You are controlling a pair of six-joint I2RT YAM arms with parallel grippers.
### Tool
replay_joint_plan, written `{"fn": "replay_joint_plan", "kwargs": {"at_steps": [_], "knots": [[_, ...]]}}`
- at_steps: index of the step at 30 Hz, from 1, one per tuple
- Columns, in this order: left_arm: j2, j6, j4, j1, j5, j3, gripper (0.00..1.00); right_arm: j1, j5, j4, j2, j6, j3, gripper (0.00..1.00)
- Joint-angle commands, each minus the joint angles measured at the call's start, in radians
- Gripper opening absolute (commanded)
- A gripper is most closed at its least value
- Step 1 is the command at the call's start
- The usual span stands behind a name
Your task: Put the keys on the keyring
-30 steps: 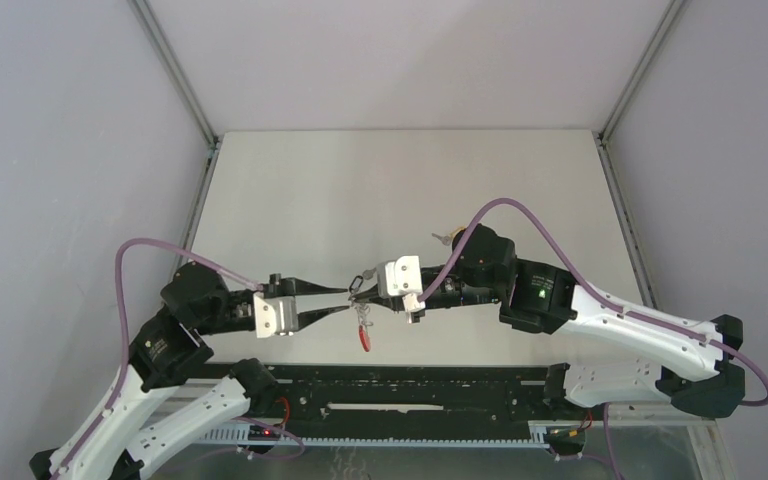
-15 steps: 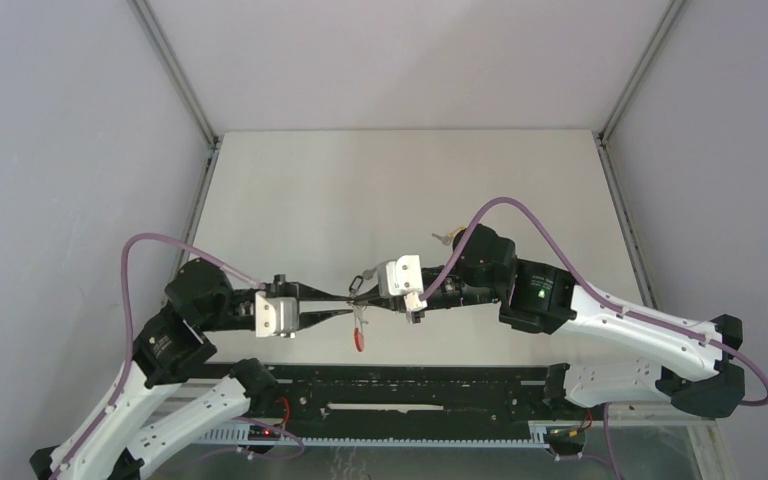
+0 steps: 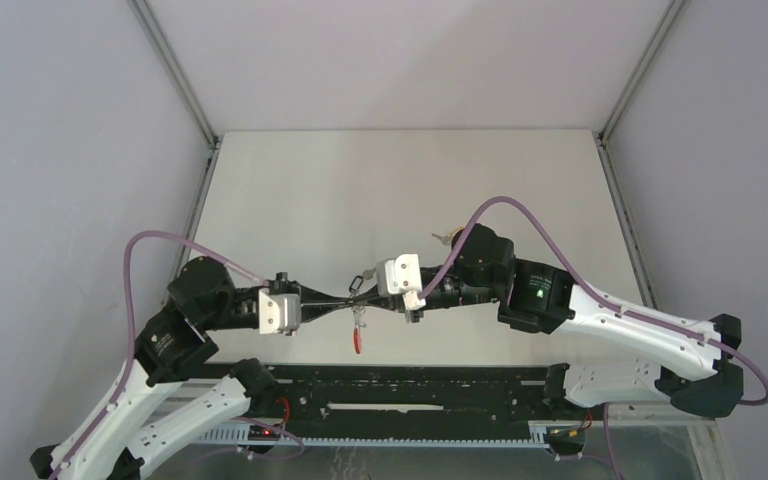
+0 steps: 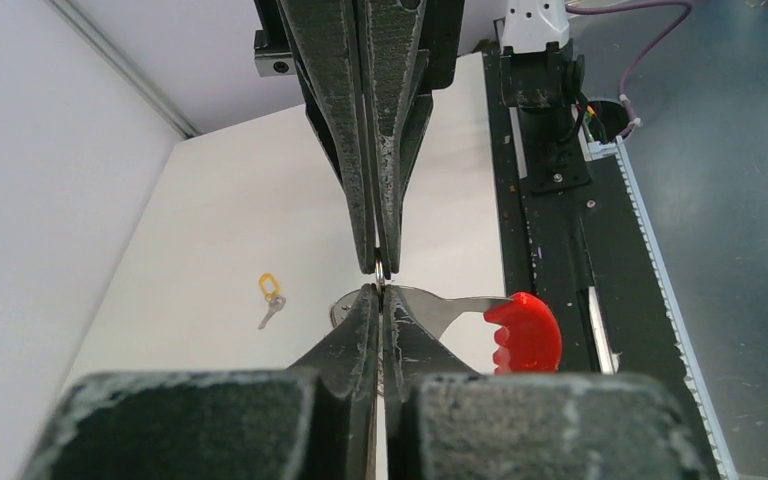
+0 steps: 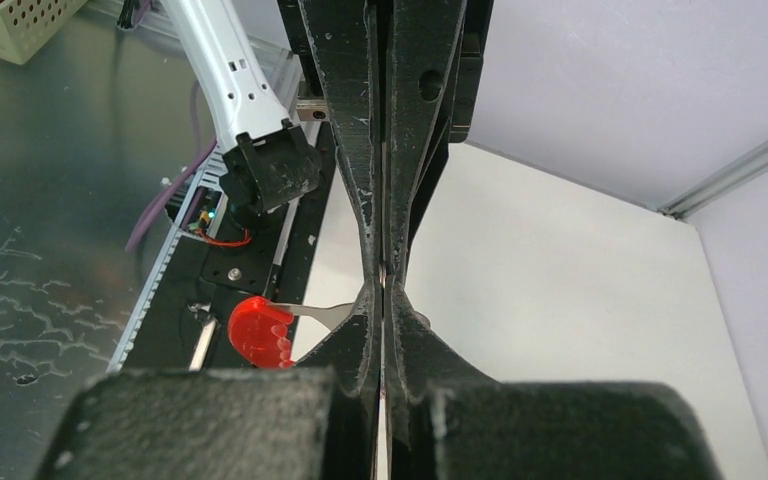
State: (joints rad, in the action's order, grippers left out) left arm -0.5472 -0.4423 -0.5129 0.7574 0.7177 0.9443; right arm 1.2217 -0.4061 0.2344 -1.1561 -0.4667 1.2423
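Two grippers meet tip to tip above the table (image 3: 360,190). The left gripper (image 4: 380,298) is clenched, its two fingers pressed flat together, and the right gripper (image 5: 384,290) is clenched the same way, facing it nose to nose. Both pinch the thin silver wire part of the one keyring (image 4: 523,332) right where their tips touch. A flat silver piece runs out sideways from that point, and the single red band hangs at its end, just beside and below the fingertips on the side nearer the arm bases, clear of the table. The wire rings sit too tightly between the four fingers to be counted. One key (image 4: 270,298) shows, the one with the yellow tag. It lies flat on the table, well apart from both grippers, on their far side, and in the top view it is behind the right arm's wrist. Neither gripper touches it. The second key cannot be made out with any certainty.
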Motion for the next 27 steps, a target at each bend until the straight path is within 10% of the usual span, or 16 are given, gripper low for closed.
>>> {"fn": "replay_joint_plan", "kwargs": {"at_steps": [1,11,15,20,27], "knots": [[-0.011,0.036,0.015,0.006,-0.012,-0.03,0.0,0.012,-0.003,-0.072,-0.003,0.014,0.004,0.0],[-0.014,0.296,0.122,-0.014,-0.108,-0.085,0.0,-0.047,0.084,-0.087,0.017,0.161,0.004,0.29],[-0.02,0.346,0.157,-0.096,-0.083,-0.108,0.0,-0.137,0.129,-0.058,0.053,0.28,-0.003,0.66],[-0.079,0.367,0.191,-0.254,-0.001,-0.113,0.0,-0.28,0.312,-0.108,0.122,0.434,-0.141,0.9],[-0.171,0.272,0.126,-0.351,0.05,-0.081,0.0,-0.471,0.54,-0.115,0.047,0.528,-0.304,0.87]]}}
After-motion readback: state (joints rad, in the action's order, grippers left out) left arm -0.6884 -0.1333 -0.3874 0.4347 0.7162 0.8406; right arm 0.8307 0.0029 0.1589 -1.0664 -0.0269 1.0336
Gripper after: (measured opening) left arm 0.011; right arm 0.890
